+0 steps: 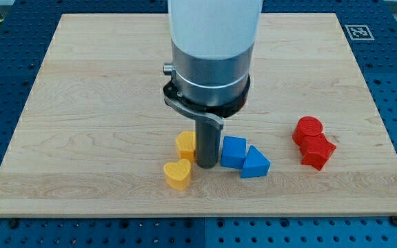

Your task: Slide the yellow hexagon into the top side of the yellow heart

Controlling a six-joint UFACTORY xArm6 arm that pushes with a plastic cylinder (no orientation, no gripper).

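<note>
board (81, 103); tip (207, 165) beside yellow hexagon (185, 145)

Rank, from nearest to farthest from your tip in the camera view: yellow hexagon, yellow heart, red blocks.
From my tip:
1. Yellow hexagon, touching or nearly so, on the view's left.
2. Yellow heart, lower left.
3. Red blocks, far on the view's right.

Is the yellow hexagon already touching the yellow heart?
No, the yellow hexagon sits just above the yellow heart with a narrow gap between them, beside my tip.
</note>
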